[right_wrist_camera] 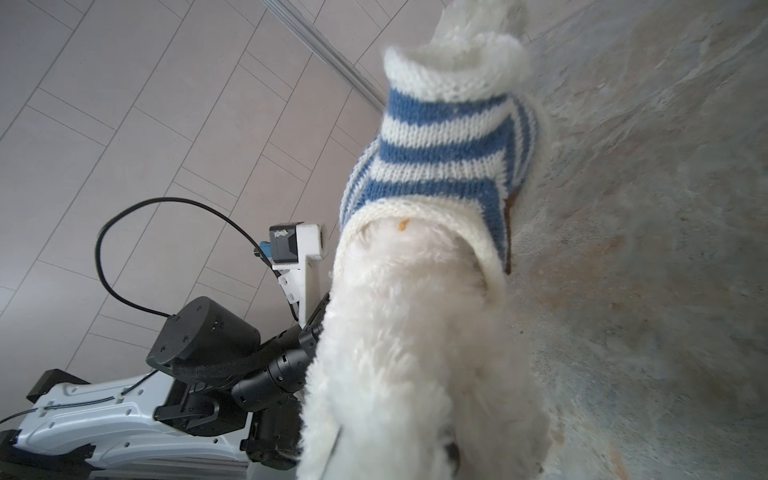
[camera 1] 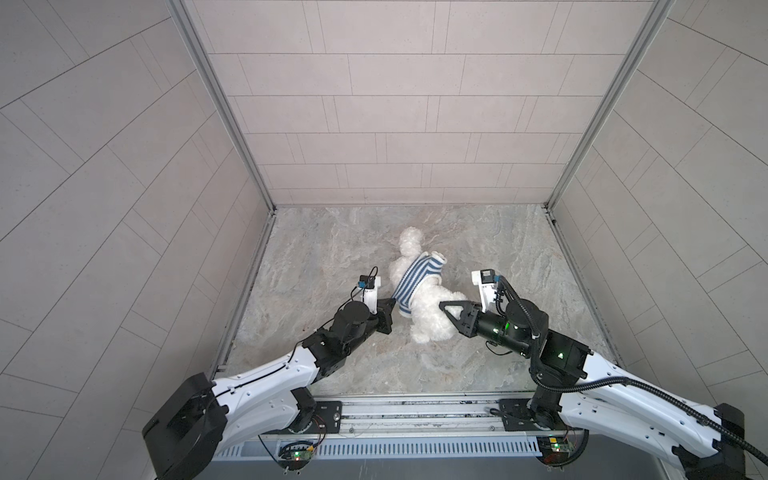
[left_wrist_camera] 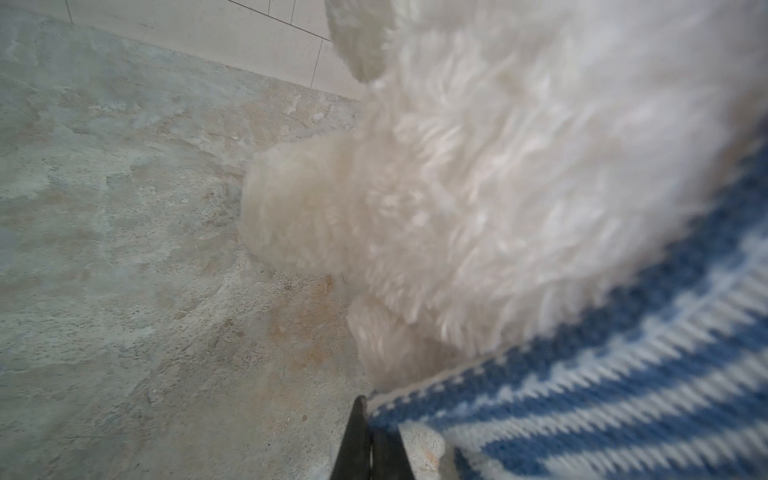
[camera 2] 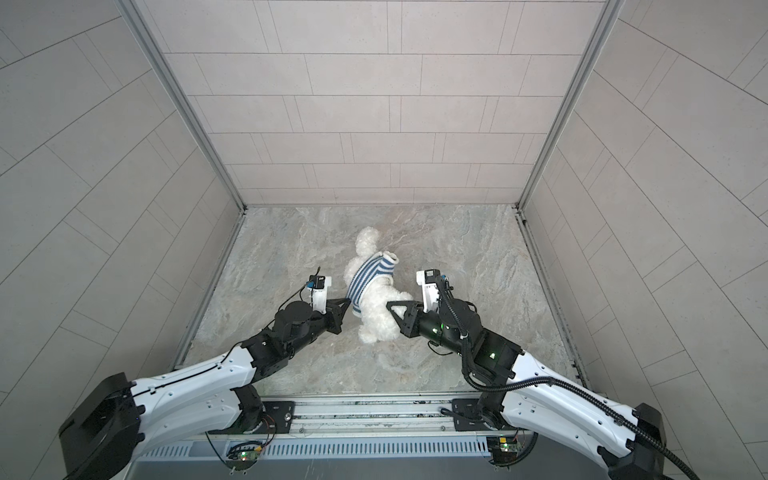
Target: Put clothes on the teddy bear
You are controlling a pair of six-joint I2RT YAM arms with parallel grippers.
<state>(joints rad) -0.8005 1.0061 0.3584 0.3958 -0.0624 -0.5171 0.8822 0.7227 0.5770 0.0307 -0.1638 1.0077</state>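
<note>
left tool (camera 1: 393, 301): low over the worktop (camera 1: 316, 257), left of the middle. Its two fingers (left_wrist_camera: 353, 440) are pressed together, with the tips right at the near-left corner of the striped shirt (camera 1: 409, 280). They touch the hem, but the left wrist view is too blurred to tell whether any knit sits between them.
striped shirt: blue-and-white knit, wrapped as a slanted band round the middle of the teddy bear (camera 1: 428, 328). Its white ribbed hem faces the near side. A white-edged opening (right_wrist_camera: 457, 70) at the far right has fur showing inside it.
teddy bear: white and fluffy, lying on the marbled worktop in the middle, between the two tools, lengthwise from far to near. A smaller furry lump sticks out past the shirt on the far side, and the larger bare part lies on the near side. Its face does not show.
right tool (camera 1: 451, 316): reaching in from the right at a slant and clamped on the fur of the bear's near part. White pile bulges between its fingers in both top views.
</note>
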